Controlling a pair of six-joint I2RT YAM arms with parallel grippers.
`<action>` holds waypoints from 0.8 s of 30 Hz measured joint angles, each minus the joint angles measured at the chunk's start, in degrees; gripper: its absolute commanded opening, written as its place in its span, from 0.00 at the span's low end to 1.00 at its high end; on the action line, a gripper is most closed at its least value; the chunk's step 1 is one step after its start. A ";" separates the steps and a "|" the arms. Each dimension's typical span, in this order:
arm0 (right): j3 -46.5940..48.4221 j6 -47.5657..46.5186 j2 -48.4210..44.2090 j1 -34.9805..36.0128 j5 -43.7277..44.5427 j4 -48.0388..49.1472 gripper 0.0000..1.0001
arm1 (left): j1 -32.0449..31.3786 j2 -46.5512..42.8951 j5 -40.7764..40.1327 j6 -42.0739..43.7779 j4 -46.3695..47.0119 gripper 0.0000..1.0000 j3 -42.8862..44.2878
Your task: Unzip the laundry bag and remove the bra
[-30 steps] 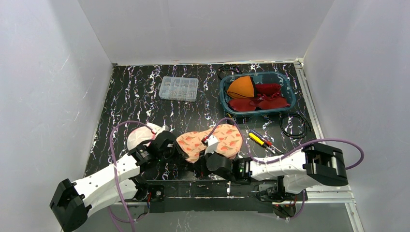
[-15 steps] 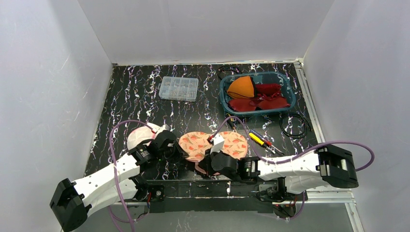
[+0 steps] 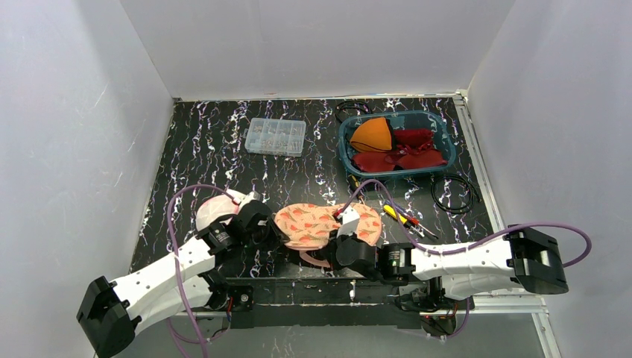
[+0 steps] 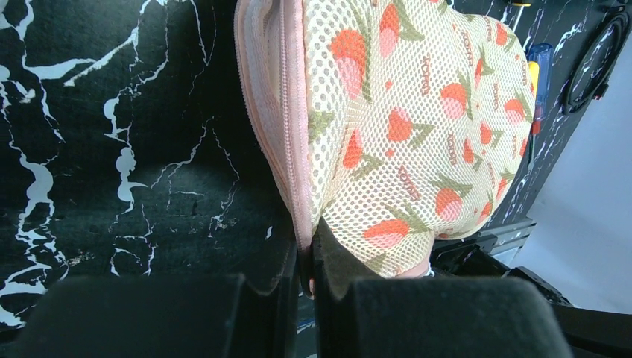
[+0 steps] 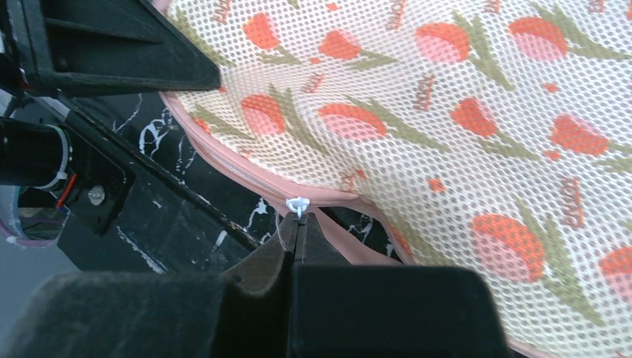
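Right wrist: your right jaws are pinching the zipper pull (image 5: 297, 204), left jaws clamping the laundry bag (image 4: 417, 134); follow the seam.

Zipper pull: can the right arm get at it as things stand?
Likely yes: the right gripper looks shut on the white pull at the pink edge of the bag, nothing between; the left gripper pinches that edge too.

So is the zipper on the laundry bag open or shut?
Partly open: the zipper edges stand apart along part of the laundry bag's pink edge. The right gripper pinches its pull.
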 measured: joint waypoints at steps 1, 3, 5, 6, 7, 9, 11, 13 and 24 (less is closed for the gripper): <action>-0.22 0.13 -0.44 0.00 0.35 -0.42 0.01 | 0.17 0.11 -0.02 0.22 0.07 0.00 0.09; -0.79 0.22 -1.11 0.00 0.83 -1.22 0.01 | 0.63 0.90 -0.02 0.76 0.07 0.00 0.55; -0.98 0.35 -1.31 0.00 1.33 -2.14 0.01 | 1.27 2.43 0.07 1.53 0.20 0.00 1.33; -1.07 0.37 -1.31 0.00 1.66 -2.29 0.01 | 1.62 3.28 0.13 1.97 0.31 0.00 1.70; -1.20 0.39 -1.31 0.00 1.81 -2.25 0.01 | 1.99 4.09 0.28 2.40 0.35 0.00 2.10; -1.55 0.55 -1.31 0.00 2.08 -2.29 0.01 | 2.71 5.11 0.44 3.13 0.33 0.04 2.69; -1.73 0.57 -1.31 0.00 2.08 -2.34 0.01 | 3.08 5.18 0.63 3.67 0.35 0.19 2.80; -1.73 0.52 -1.31 0.00 2.08 -2.16 0.01 | 3.21 4.50 0.68 4.09 0.02 0.40 2.80; -2.80 -2.16 -0.83 0.00 0.44 0.20 0.01 | 3.96 -8.44 4.63 3.34 -2.99 0.67 0.48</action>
